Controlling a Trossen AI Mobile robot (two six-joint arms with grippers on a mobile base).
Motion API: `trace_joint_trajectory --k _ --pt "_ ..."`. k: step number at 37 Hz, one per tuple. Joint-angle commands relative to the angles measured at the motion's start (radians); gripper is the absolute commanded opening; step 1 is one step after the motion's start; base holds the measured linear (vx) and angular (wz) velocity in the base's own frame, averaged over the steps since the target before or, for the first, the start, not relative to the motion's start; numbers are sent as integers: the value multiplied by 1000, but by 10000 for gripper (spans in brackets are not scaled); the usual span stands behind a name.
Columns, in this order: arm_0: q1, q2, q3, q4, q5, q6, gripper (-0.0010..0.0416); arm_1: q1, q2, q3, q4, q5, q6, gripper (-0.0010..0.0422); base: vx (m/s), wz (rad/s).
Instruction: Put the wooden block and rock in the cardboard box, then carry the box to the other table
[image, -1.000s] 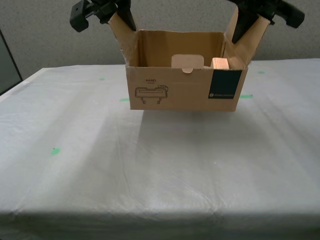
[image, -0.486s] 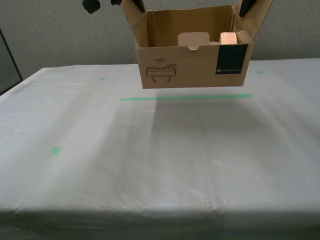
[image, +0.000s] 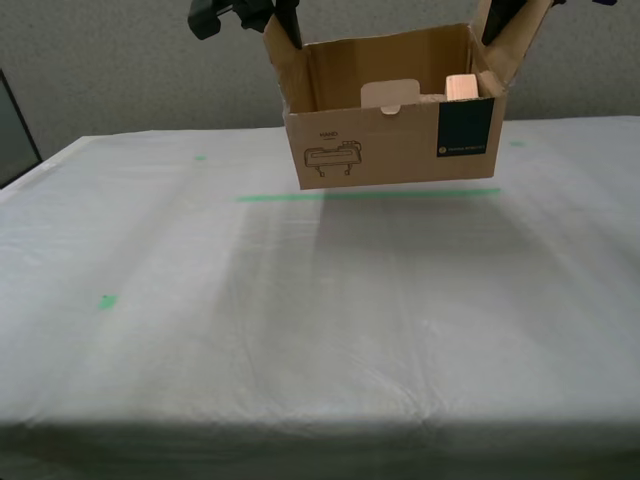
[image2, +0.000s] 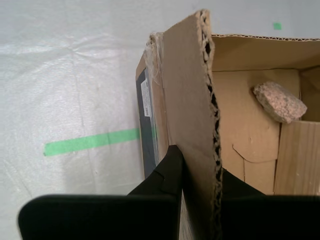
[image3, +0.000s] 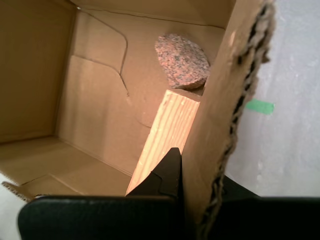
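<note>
Cardboard box (image: 395, 120), printed "HAND" above a line drawing, hangs over the cloth-draped counter (image: 300, 320), my first gripper (image3: 192, 172) and second gripper (image2: 200, 167) each pinching a flap; teal label's writing illegible.

My first gripper (image3: 200, 172) is shown with jaws closed on one end flap of the cardboard box (image: 390, 150). My second gripper (image2: 200, 170) is clamped likewise on the opposite flap. Both are held above the box.
</note>
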Motion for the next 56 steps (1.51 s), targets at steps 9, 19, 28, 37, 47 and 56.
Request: trace_joint_trajectory --k 9,19,28,37,47,56 --pt "-2 77 2 19 -25 -8 -1 2 5 -6 16 19 3 -1 0 0" --pt "-13 77 3 38 -24 -9 -1 13 5 -35 69 19 5 -1 0 0" --pt "-40 77 3 40 -24 -7 -1 17 5 -49 78 19 2 -1 0 0" --pt "-39 134 -4 76 -25 -5 -1 18 40 -51 100 18 2 -1 0 0" --pt "-39 175 -5 82 -24 -5 -1 18 122 -51 101 14 3 -1 0 0" --pt "-40 217 10 120 -24 -6 -1 23 135 -51 119 -13 3 -1 0 0"
